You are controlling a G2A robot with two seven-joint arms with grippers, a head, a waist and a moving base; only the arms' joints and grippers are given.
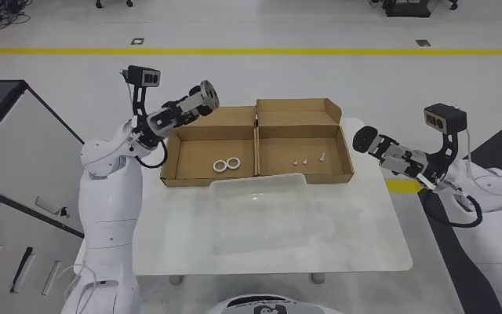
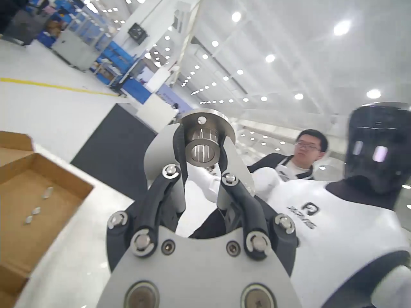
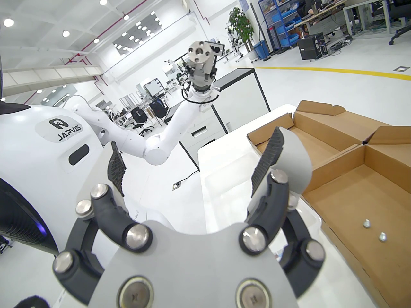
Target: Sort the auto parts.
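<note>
My left gripper point(image 1: 199, 101) point(image 2: 202, 161) is raised over the far left corner of the left cardboard box point(image 1: 196, 151), shut on a flanged metal sleeve point(image 1: 209, 94) point(image 2: 202, 149). The sleeve point(image 3: 199, 52) also shows far off in the right wrist view. Two white rings point(image 1: 226, 165) lie in the left box. Three small metal bolts point(image 1: 305, 159) point(image 2: 36, 210) point(image 3: 367, 223) lie in the right box point(image 1: 298, 141) point(image 3: 346, 190). My right gripper point(image 1: 362, 140) point(image 3: 196, 165) hovers open off the right box's right side with nothing between its fingers point(image 3: 276, 158).
A clear plastic bin point(image 1: 259, 210) stands on the white table point(image 1: 345, 235) just in front of the two boxes. The boxes sit side by side along the table's far edge, flaps folded back. A white cabinet point(image 1: 31, 149) stands left of the table.
</note>
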